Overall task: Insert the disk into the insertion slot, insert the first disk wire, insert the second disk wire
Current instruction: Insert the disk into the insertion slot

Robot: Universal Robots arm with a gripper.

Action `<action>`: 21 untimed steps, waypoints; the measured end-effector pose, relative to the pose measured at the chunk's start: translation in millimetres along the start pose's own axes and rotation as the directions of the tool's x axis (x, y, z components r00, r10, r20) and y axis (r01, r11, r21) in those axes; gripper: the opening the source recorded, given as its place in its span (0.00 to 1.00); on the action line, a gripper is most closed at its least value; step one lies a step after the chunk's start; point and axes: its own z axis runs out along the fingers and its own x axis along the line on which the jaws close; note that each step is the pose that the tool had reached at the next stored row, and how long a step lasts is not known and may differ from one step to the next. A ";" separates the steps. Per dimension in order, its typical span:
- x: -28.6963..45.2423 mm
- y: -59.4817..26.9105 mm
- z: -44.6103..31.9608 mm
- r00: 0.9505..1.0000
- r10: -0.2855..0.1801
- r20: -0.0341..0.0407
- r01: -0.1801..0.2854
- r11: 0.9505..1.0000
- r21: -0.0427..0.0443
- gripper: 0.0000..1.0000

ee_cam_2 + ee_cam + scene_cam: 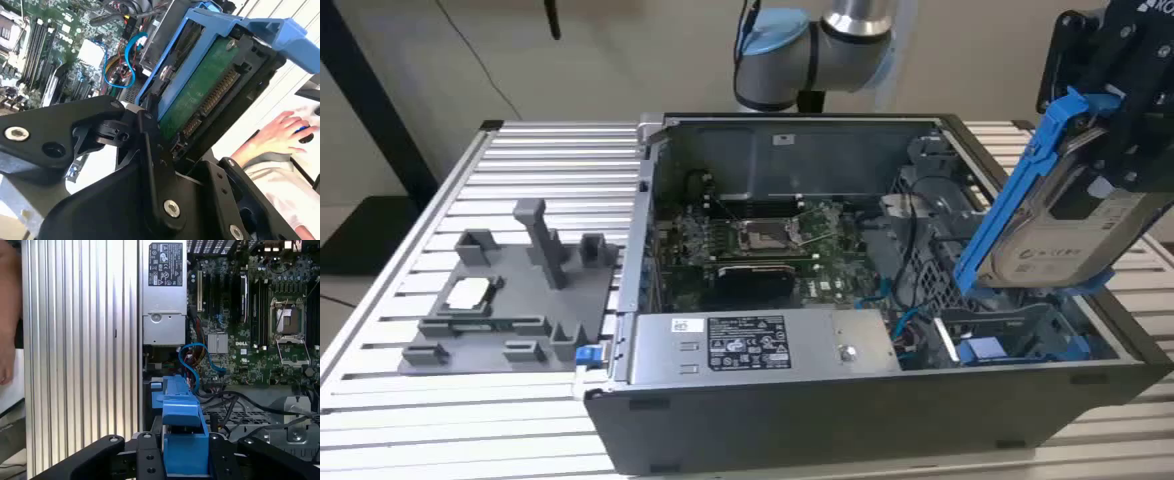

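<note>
A ribbed aluminium table (520,440) carries an open dark grey computer case (854,415). The black gripper (1118,140) is clamped on the silver-grey disk (1051,240) in its blue plastic caddy. The disk hangs tilted, just above the blue-railed metal insertion slot (1014,335). I judge that no insertion is done yet.

Disk (1061,245): silver-grey, white printed label, bright blue caddy; underside board green in the second wrist view. End effector (184,452): matt black. Surface (400,400): silver, ribbed in parallel lines. Motherboard (774,240): dark green. Fixture tray (507,290): plain grey. Cable (193,345): blue.
</note>
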 end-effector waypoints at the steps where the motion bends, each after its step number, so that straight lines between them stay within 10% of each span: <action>1: 0.0 0.0 0.3 1.000 0.000 0.000 0.000 1.000 0.000 0.33; 21: 0.0 -2.4 6.0 1.000 0.000 0.000 0.000 1.000 -0.001 0.33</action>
